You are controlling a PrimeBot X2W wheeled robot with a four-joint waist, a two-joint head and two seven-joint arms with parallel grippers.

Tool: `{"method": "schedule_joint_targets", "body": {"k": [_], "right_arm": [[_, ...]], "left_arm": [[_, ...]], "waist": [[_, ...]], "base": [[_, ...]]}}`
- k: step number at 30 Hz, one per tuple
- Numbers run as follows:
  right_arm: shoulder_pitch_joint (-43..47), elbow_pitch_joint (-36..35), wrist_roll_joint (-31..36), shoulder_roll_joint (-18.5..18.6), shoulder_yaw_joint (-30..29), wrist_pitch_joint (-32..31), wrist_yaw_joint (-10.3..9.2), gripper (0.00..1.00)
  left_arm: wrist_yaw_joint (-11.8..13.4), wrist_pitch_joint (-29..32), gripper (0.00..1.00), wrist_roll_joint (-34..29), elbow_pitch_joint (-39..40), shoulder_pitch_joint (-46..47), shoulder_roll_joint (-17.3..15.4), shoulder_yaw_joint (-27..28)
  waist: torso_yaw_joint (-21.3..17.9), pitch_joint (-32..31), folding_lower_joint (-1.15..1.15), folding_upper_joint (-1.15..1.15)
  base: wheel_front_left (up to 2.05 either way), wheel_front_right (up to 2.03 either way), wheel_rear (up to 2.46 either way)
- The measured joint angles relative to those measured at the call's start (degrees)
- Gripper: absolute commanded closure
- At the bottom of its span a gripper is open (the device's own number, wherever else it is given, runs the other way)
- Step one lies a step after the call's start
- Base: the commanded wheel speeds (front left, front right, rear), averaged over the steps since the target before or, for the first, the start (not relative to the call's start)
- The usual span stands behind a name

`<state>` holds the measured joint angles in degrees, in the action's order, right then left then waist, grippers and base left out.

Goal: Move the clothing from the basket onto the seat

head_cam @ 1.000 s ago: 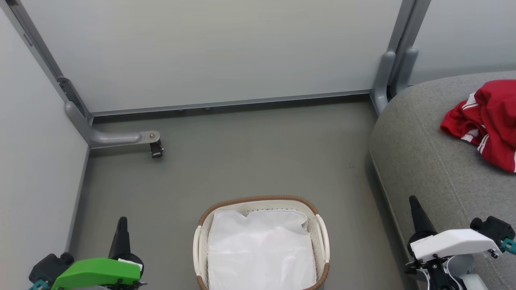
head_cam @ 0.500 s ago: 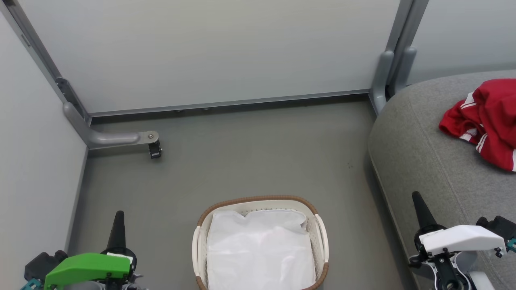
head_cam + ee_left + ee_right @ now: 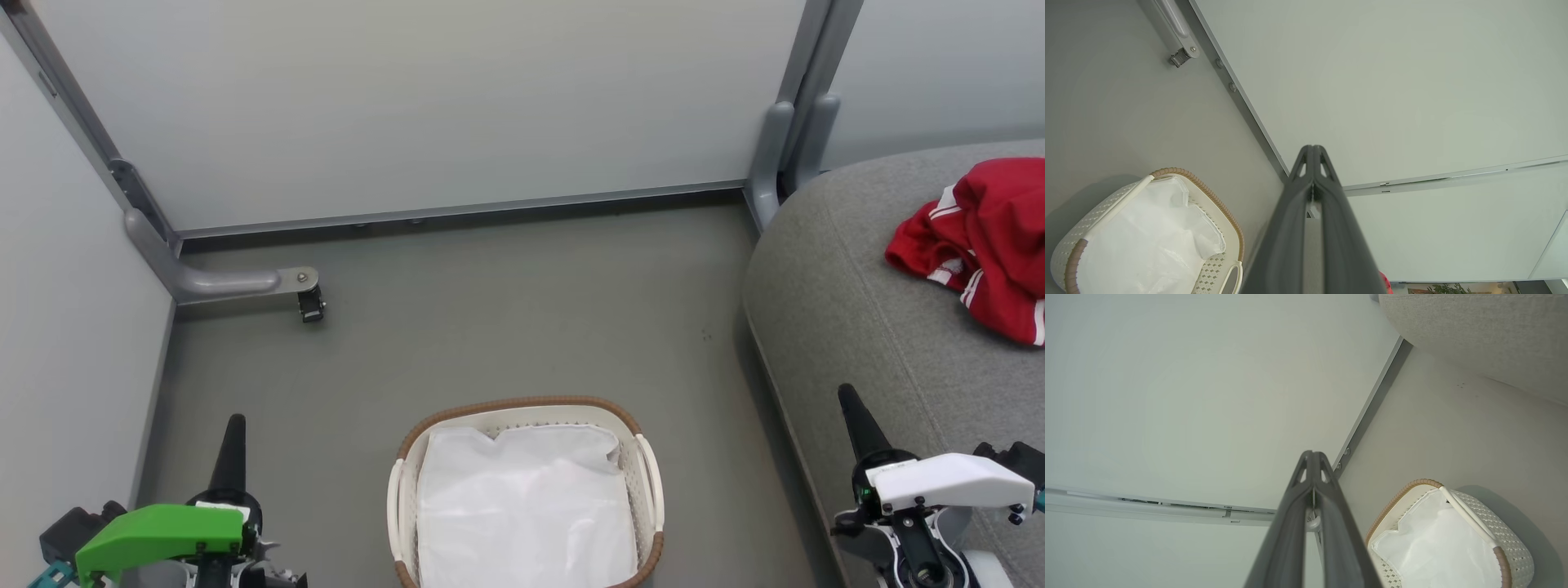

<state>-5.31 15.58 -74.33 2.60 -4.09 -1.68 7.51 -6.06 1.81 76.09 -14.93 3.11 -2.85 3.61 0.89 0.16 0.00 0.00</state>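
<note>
While the head view itself has drifted a little, both arms have eased outward over the last second. The left pincer [image 3: 231, 445] now stands nearer the lower left corner and the right pincer [image 3: 853, 408] nearer the lower right, each pointing up the view with its jaws shut on nothing. Between them on the floor [image 3: 490, 310], the basket [image 3: 522, 404] holds just its white liner [image 3: 522, 506]. The clothing [image 3: 988, 245] lies in a red heap on the seat [image 3: 857, 310], well apart from the right pincer. Judged from that, the transfer looks finished and the arms seem to be settling into a rest pose.

From the left wrist, the two dark fingers [image 3: 1290, 228] press together along their length and aim at the pale wall, with the basket off to the lower left and no red in it.

From the right wrist, that pincer is likewise closed and empty. The basket sits at the lower right, the seat's grey edge crosses the upper right, and the liner is bare.
</note>
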Motion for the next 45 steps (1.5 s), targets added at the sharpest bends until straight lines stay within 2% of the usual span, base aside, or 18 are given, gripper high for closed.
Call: {"method": "schedule_joint_targets", "body": {"k": [45], "right_arm": [[-0.66,-1.46,-17.97,0.1,-2.44,-4.88,-0.02,1.0]], "left_arm": [[-1.25,4.69,1.0,16.19,0.82,2.86,0.01,2.97]], "waist": [[-0.89,0.02,0.0,0.0]], "base": [[0.0,0.0,0.0]]}}
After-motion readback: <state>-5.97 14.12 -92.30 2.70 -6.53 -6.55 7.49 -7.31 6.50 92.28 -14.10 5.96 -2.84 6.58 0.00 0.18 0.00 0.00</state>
